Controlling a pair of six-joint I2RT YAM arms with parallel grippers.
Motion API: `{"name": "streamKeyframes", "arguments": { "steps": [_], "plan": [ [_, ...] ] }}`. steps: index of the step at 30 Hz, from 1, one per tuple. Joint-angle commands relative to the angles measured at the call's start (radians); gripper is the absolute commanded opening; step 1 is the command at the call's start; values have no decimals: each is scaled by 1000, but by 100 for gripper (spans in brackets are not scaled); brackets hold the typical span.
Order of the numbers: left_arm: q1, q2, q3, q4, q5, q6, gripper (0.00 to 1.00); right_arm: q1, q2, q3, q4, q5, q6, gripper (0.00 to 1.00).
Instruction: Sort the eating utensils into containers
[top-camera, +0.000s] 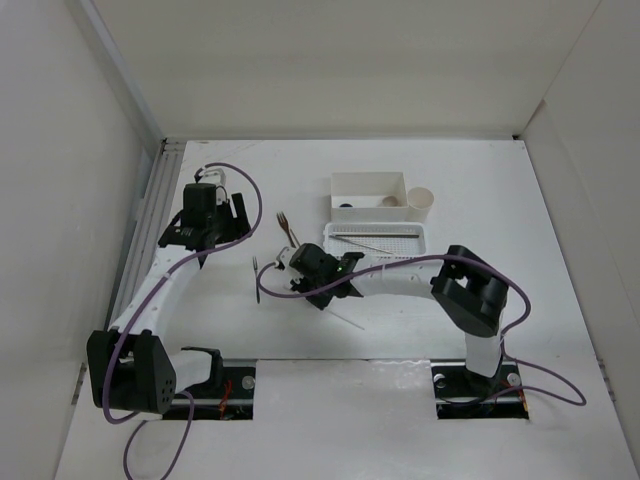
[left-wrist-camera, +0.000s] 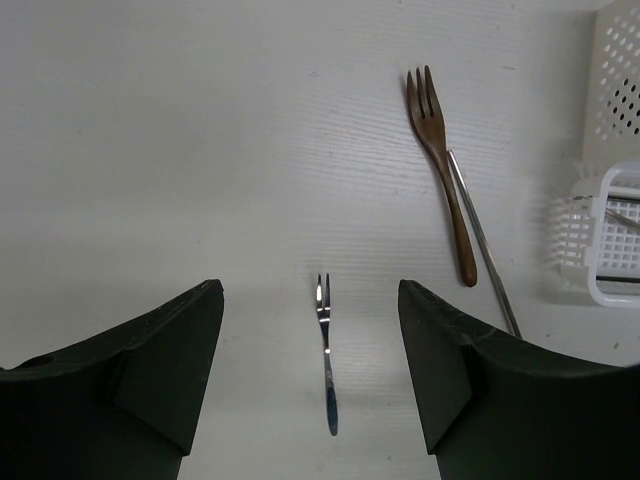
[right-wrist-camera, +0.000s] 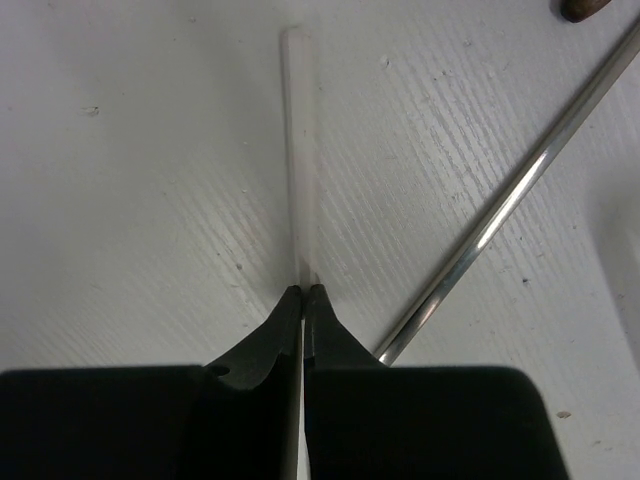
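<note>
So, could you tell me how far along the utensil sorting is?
Partly done: the basket already holds one chopstick, and the box a dark item. The right gripper is shut on a pale chopstick. A wooden fork, small metal fork and silver chopstick lie loose on the table.

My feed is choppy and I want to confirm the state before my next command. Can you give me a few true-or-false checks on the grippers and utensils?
1. The right gripper is shut on a white chopstick. True.
2. The left gripper is holding the small silver fork. False: its fingers are open, and the fork lies on the table between them.
3. The brown fork is in the basket. False: it lies on the table beside a silver chopstick.
4. The round cup stands just right of the white box. True.
</note>
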Motion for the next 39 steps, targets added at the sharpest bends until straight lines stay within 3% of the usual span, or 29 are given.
{"name": "streamKeyframes", "arguments": {
  "steps": [1, 12, 20, 25, 28, 33, 39],
  "plan": [
    [7, -30, -12, 30, 13, -4, 67, 12, 75, -23, -92, 26, 2, 0],
    [7, -21, -2, 30, 13, -4, 67, 21, -60, 98, -210, 74, -71, 0],
    [7, -21, -2, 30, 13, -4, 67, 21, -125, 208, -348, 152, -275, 0],
    [16, -21, -2, 30, 13, -4, 67, -71, -146, 244, -416, 197, -451, 0],
    [25, -21, -2, 30, 13, -4, 67, -178, -195, 201, -327, 178, -620, 0],
    [34, -12, -2, 21, 13, -4, 67, -326, -269, 141, -212, 30, -882, 0],
    [44, 10, 7, 20, 25, 5, 64, -436, -221, 161, -207, -96, -964, 0]
  ]
}}
